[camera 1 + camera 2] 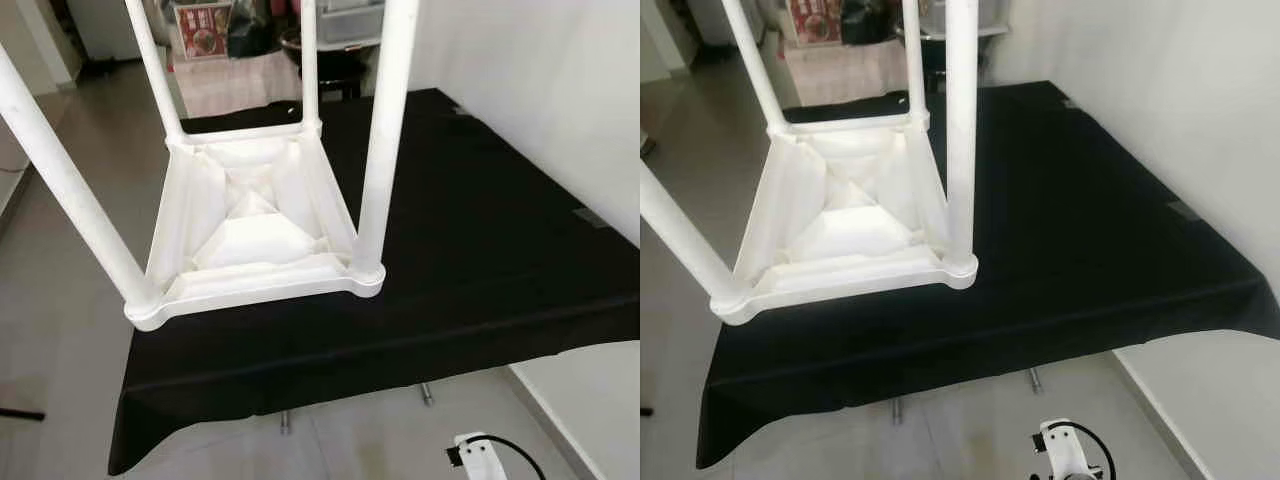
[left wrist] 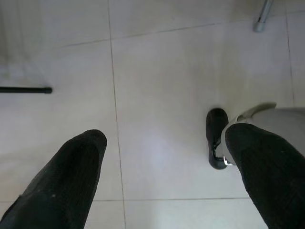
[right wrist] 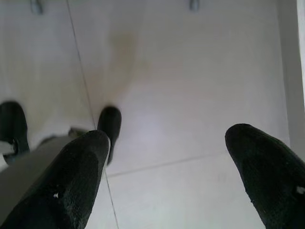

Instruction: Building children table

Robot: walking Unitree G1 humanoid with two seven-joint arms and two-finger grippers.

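Note:
A white plastic children's table (image 1: 255,235) lies upside down on a black-covered table (image 1: 480,260), its ribbed underside facing up. Its white legs (image 1: 385,130) stand upright in the corner sockets, one at each visible corner. The near left corner lies by the black cloth's left edge. My left gripper (image 2: 162,176) hangs open over the pale tiled floor, nothing between its fingers. My right gripper (image 3: 167,176) is open too, also pointing down at the floor.
A white wall (image 1: 560,90) runs along the right of the black table. My right gripper with its black cable (image 1: 485,455) hangs over the floor by the front. My own black feet (image 2: 217,138) stand on the tiles. Boxes and clutter (image 1: 210,30) stand beyond the table's far end.

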